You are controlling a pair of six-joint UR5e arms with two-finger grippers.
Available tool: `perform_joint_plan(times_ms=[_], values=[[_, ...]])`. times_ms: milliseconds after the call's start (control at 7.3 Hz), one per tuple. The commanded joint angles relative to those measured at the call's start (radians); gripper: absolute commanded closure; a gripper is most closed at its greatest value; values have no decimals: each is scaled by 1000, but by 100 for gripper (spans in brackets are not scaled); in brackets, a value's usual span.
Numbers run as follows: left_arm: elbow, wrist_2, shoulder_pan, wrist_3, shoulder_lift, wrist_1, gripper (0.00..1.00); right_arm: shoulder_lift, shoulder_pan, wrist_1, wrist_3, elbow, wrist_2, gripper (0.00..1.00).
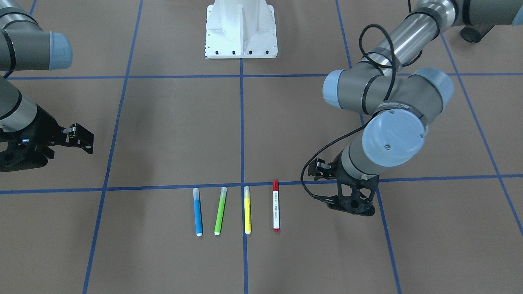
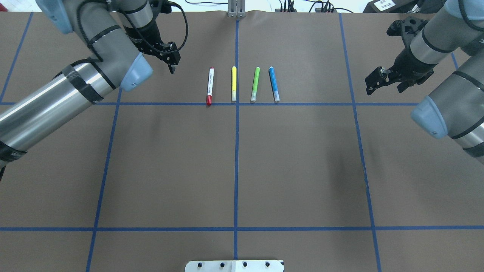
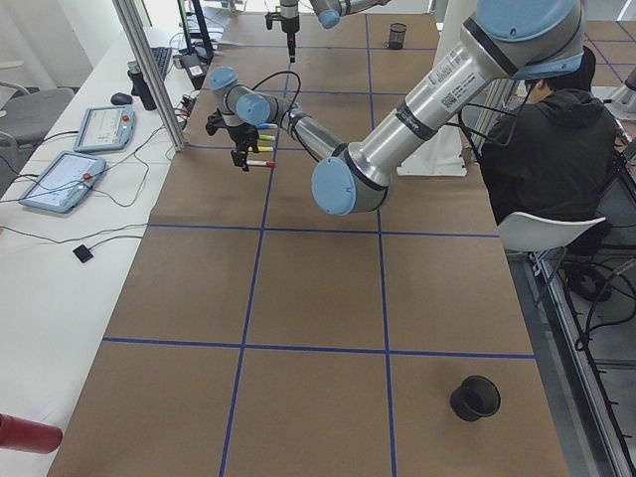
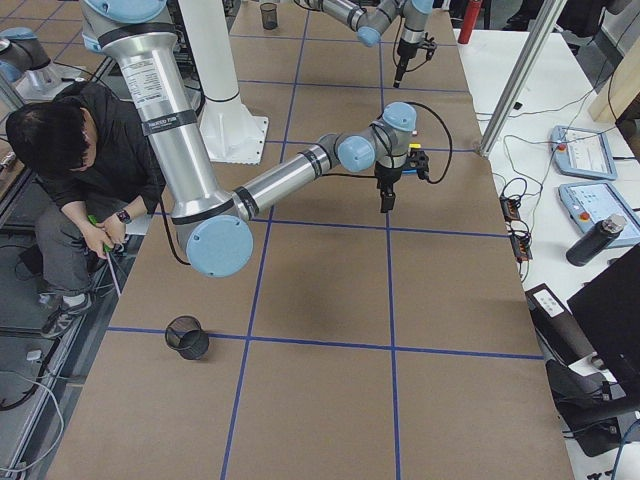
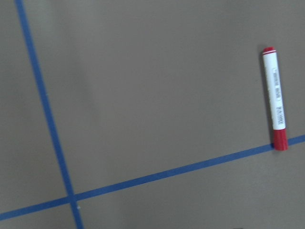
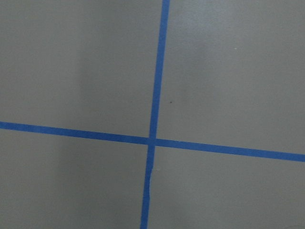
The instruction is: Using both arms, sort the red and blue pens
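Sorting stage: not begun, by my judgement; both pens lie flat on the table, neither held.
Red pen [image 2: 210, 86]: leftmost of the row of four in your overhead view. Its red cap end touches the blue tape line [image 2: 170, 104], and the yellow marker [image 2: 234, 84] lies just beside it.
Blue pen [image 2: 274, 84]: other end of the row, just beside the green marker [image 2: 255, 84], slightly slanted.
Left gripper [image 2: 172, 62]: hovers near the red pen, not touching it. Its fingers are spread.
Right gripper [image 2: 372, 84]: well apart from the blue pen. Its fingers look parted, with nothing between them.
Handling: expect light, stiff, smooth round barrels that roll and may slip. Pinch mid-barrel, across the width.
Writing: there is black print on the red pen's white barrel, too small to read. You will find nothing else legible.
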Motion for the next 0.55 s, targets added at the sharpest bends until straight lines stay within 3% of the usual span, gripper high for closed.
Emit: perform_joint_plan(times_ms=[0,274,411], values=[[126,55,46,-128,-95,-88,1,55,-27,29,53,-46,-1,1],[203,80,98,-269,-98,-288,1,87,-42,30,64,-77,-2,1],[209,126,122,-300,-98,-321,1,88,-42,30,64,-78,-2,1]])
